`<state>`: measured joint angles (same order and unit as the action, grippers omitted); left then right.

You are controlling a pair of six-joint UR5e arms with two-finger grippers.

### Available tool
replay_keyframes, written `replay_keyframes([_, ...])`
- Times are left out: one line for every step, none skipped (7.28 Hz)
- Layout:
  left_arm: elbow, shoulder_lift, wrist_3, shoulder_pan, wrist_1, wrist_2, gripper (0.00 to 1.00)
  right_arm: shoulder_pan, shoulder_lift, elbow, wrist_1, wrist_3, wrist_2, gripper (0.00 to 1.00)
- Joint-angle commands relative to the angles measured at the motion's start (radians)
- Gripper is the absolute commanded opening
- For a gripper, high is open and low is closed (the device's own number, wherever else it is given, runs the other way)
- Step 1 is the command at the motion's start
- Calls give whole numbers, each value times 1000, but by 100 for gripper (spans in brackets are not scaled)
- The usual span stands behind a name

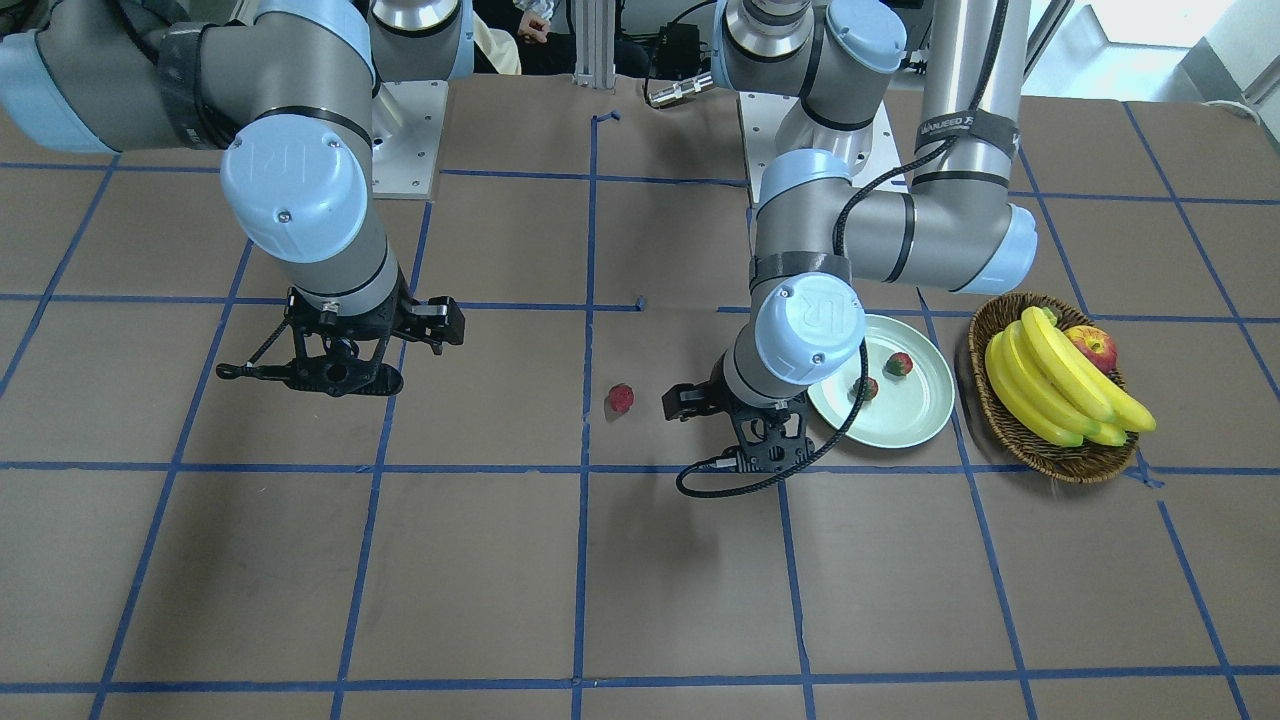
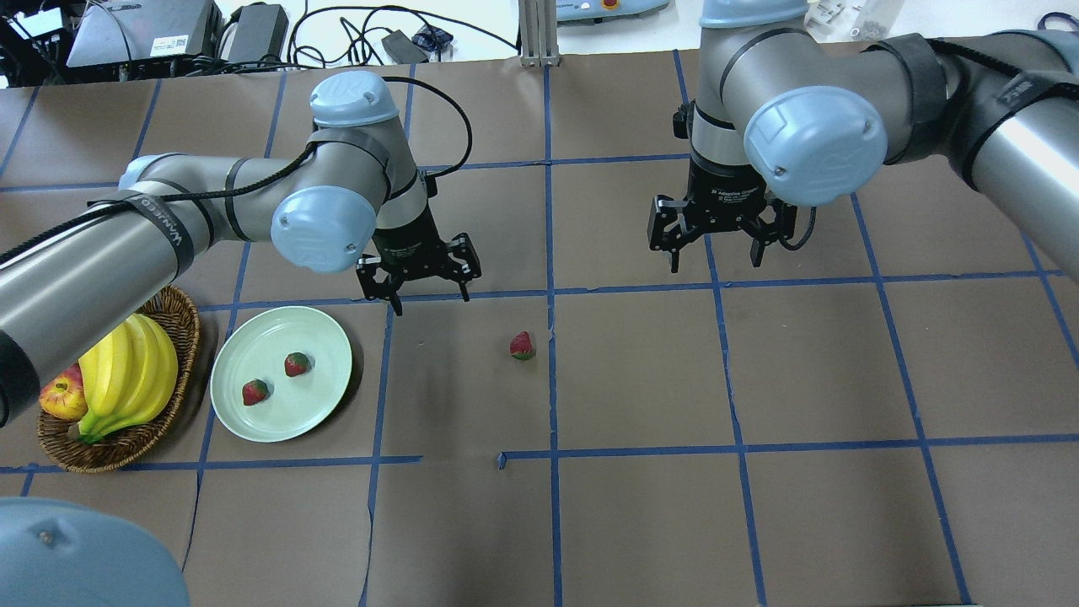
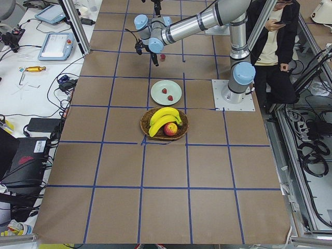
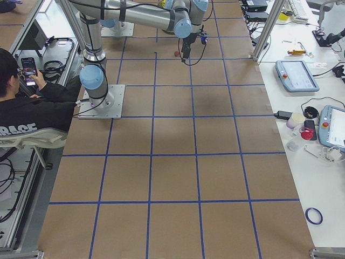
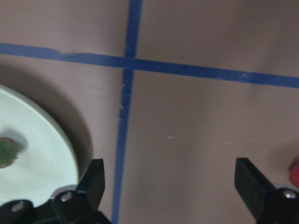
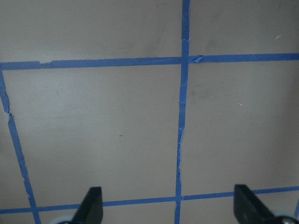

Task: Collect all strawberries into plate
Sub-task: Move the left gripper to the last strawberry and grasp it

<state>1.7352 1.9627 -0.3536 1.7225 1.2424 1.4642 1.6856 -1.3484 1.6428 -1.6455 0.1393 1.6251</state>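
Note:
The pale green plate lies on the left part of the table and holds two strawberries. A third strawberry lies on the brown paper near the table's middle line. My left gripper is open and empty, hovering just beyond the plate's right edge and left of the loose strawberry. In the left wrist view the plate's rim shows at the left and the loose strawberry at the right edge. My right gripper is open and empty over bare paper.
A brown wicker basket with bananas and a red apple stands just left of the plate. Blue tape lines grid the brown paper. A seated person is behind the robot's base.

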Motion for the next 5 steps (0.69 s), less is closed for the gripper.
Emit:
replay_keyframes([1, 14, -76, 87, -38, -28, 100, -3, -2, 0, 0, -3, 1, 100])
replay_keyframes([3, 34, -70, 106, -64, -53, 100, -4, -3, -1, 1, -4, 4, 100])
replay_keyframes([3, 54, -67, 112, -86, -85, 98, -9, -8, -3, 1, -6, 25, 100])
replay_keyframes([3, 71, -65, 121, -89, -85, 95, -9, -8, 0, 3, -6, 45, 100])
replay_keyframes([3, 85, -64, 129, -89, -85, 91, -9, -8, 0, 0, -7, 45, 100])
